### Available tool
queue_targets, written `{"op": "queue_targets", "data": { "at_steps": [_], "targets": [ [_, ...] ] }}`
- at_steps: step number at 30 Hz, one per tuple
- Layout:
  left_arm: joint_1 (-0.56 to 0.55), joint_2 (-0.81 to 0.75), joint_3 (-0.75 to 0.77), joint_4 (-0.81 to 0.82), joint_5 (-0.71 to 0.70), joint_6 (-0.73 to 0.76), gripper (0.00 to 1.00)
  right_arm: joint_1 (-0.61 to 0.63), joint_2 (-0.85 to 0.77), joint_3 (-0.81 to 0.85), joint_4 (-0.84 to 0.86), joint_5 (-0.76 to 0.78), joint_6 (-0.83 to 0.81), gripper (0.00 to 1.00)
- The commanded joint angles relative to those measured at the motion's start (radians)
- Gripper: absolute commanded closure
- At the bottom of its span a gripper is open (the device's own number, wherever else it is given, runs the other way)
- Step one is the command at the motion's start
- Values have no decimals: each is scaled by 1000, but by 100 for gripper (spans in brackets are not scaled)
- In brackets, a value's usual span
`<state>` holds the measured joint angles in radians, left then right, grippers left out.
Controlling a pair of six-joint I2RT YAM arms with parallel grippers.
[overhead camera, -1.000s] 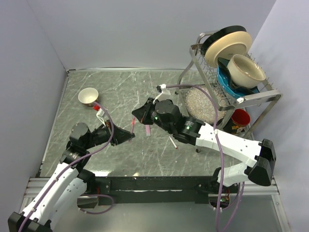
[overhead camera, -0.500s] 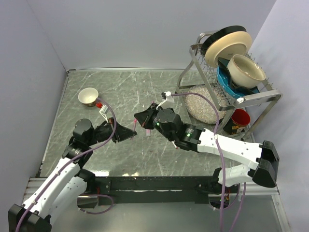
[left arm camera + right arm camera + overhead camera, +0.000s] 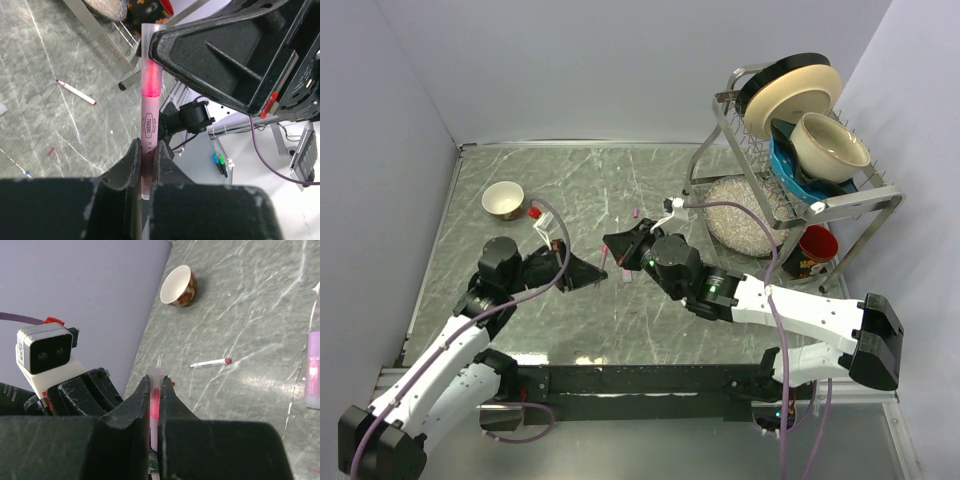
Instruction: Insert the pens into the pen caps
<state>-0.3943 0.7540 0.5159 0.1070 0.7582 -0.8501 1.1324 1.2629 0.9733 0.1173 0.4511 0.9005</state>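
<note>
Left gripper (image 3: 146, 152) clenched on pink pen (image 3: 149, 115), barrel upright mid-frame. Right gripper (image 3: 156, 386) clenched on clear cap (image 3: 154, 399) with pink core, low centre of right wrist view. In left wrist view, capped end touching right gripper's black finger, upper centre. Nose to nose at centre of top view. Loose white pen (image 3: 210, 363) flat on counter (image 3: 250, 315), centre right. Bowl (image 3: 179, 286) top centre, well apart.
</note>
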Motion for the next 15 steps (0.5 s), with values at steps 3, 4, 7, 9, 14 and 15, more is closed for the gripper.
{"op": "queue_targets", "data": {
  "at_steps": [3,4,7,9,14,15],
  "targets": [
    [54,80,133,278,-189,5,99,171,-16,-113,53,-344,46,100],
    [60,82,137,308,-175,-3,99,176,-34,-125,91,-353,38,100],
    [98,87,145,371,-96,-53,99,184,-77,-172,159,-384,31,100],
    [115,93,151,427,-51,-87,99,184,-91,-202,195,-419,29,100],
    [121,120,168,462,7,-93,99,190,-85,-226,309,-494,25,100],
    [120,119,168,461,9,-96,99,190,-85,-219,300,-493,25,100]
  ]
}}
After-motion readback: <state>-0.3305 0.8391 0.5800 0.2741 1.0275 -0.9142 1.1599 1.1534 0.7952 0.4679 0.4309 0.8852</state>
